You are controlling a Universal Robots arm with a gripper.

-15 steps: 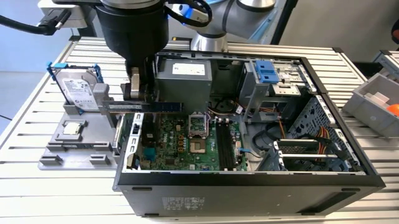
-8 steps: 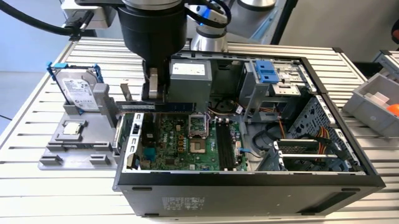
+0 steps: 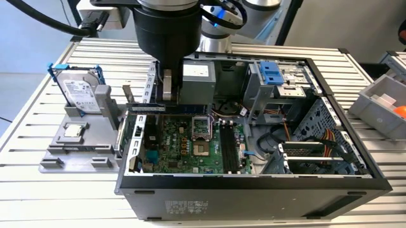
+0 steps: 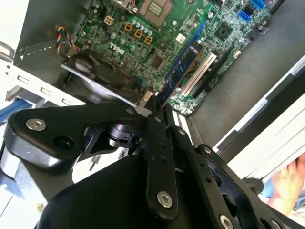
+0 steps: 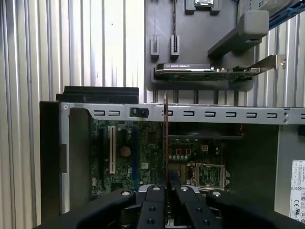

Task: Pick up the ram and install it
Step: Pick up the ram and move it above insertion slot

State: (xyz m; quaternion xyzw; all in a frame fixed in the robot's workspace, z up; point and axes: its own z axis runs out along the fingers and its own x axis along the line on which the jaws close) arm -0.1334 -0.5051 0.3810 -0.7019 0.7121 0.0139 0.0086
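Black jointed claw (image 5: 167,180) is pinching the long, thin dark-blue ram stick (image 5: 166,133), hanging it above the green motherboard (image 3: 184,142) of the open dark computer case (image 3: 254,199); carrying seems underway; seating it is calling for squaring up with the black memory slots (image 3: 228,147).

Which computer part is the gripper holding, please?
The ram, the thin stick between the fingers; the hard drive and green card sit in the grey holder.

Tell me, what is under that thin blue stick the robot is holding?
The green motherboard inside the open computer case lies under the ram, which the gripper holds. The gripper's black body hides part of the board.
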